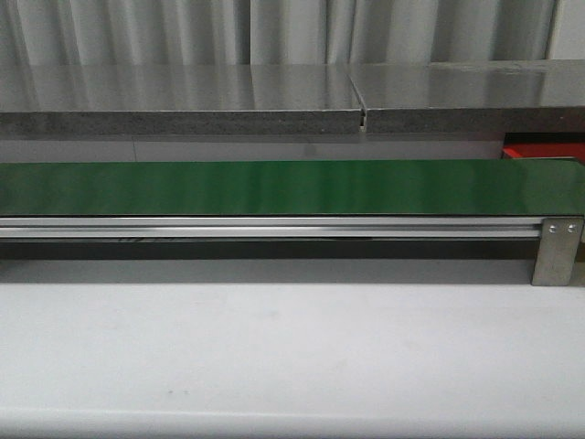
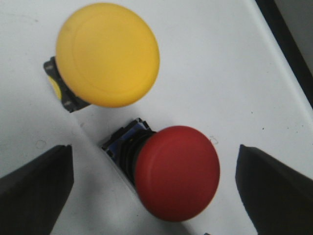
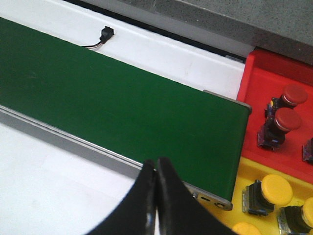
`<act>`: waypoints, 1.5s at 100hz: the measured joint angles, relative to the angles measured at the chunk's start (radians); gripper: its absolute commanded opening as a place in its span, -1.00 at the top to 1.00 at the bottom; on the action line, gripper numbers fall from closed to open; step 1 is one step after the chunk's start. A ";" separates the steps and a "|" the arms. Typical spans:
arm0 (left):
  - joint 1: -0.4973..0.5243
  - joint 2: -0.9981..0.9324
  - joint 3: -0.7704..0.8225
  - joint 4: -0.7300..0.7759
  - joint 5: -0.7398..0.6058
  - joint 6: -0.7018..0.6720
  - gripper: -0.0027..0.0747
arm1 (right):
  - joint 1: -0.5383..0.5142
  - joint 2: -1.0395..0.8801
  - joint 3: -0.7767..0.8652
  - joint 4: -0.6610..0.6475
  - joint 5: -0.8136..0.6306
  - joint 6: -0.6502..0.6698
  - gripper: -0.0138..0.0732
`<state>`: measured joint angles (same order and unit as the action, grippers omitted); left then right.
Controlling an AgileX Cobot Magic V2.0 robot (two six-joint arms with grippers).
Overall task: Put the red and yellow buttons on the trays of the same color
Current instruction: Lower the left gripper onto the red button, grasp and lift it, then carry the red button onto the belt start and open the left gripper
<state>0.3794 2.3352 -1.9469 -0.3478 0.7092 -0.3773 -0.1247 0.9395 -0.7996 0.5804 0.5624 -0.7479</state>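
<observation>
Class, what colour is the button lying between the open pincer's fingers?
Red, clearest in the left wrist view.

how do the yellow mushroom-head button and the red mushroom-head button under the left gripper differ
The yellow mushroom-head button has a yellow cap, the red mushroom-head button a red one. The red button sits between the open left gripper's fingers; the yellow button lies beyond them. The yellow cap looks larger in the left wrist view, though that may be perspective. Both lie tipped on the white surface, dark bases showing.

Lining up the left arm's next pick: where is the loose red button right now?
Only the left wrist view shows it: the red button lies on its side on the white surface between the open left gripper's fingers, right beside the yellow button.
</observation>
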 measured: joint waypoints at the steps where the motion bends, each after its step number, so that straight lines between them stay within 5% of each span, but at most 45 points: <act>1: 0.000 0.000 0.000 0.000 0.000 0.000 -0.69 | 0.000 0.000 0.000 0.000 0.000 0.000 0.93; 33: 0.000 0.000 0.000 0.000 0.000 0.000 -0.01 | 0.000 0.000 0.000 0.000 0.000 0.000 0.93; 65: 0.000 0.000 0.000 0.000 0.012 0.000 0.97 | 0.000 0.000 0.000 0.000 0.000 0.000 0.93; 119: 0.000 -0.196 0.000 0.159 0.215 0.002 0.98 | 0.000 0.000 0.000 0.000 0.000 0.000 0.93; 150: -0.008 -0.336 0.000 0.133 0.310 0.135 0.98 | 0.000 0.000 0.000 0.000 0.000 0.000 0.93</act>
<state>0.3713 1.9988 -1.9469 -0.2149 1.0191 -0.2420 -0.1247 0.9395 -0.7996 0.5804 0.5624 -0.7479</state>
